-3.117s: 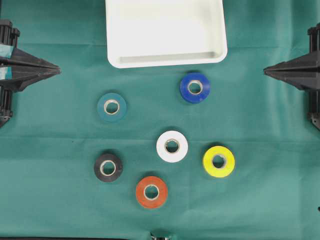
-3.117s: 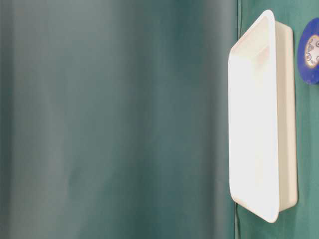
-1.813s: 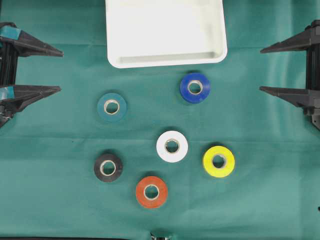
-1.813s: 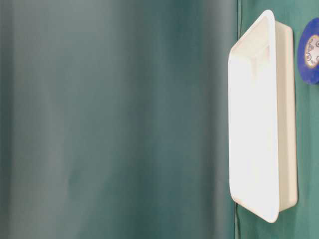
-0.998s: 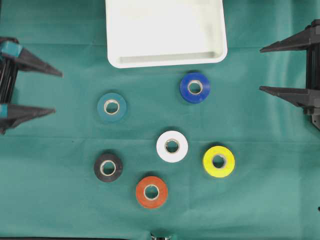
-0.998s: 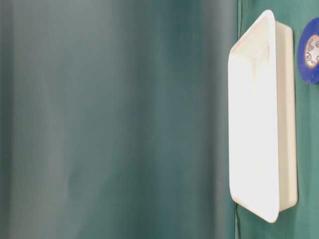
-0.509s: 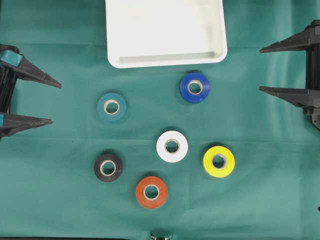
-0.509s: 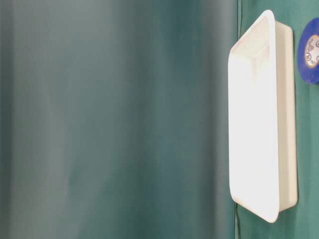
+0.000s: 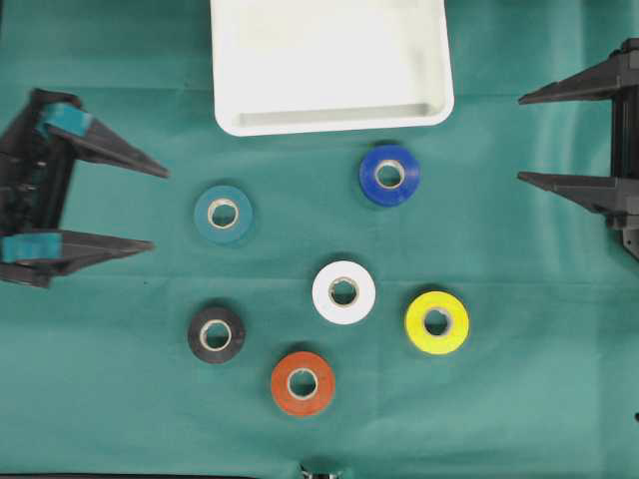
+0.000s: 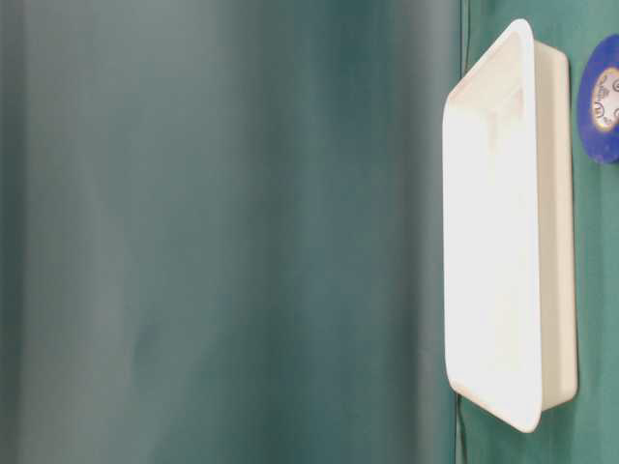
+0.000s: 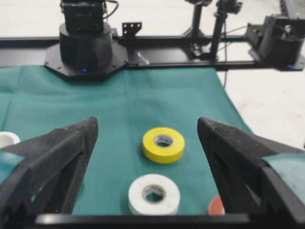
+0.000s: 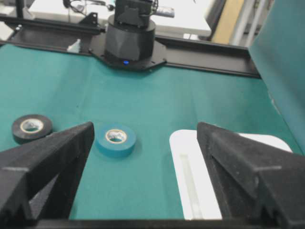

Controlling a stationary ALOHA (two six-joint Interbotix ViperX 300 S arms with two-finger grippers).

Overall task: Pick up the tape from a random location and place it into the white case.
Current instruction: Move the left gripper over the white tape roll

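Note:
The white case lies at the top middle of the green cloth with nothing in it, and shows on its side in the table-level view. Several tape rolls lie flat below it: teal, blue, white, yellow, black and orange. My left gripper stands open just left of the teal roll, empty; its wrist view looks over the white roll and yellow roll. My right gripper is open and empty at the right edge, facing the teal roll and the case.
Green cloth covers the table and hangs as a backdrop. The black arm bases stand at the two sides. The blue roll lies close to the case's near rim. Bare cloth separates the rolls.
My left gripper has moved right toward the teal roll, still open. The right gripper, the rolls and the case have not moved.

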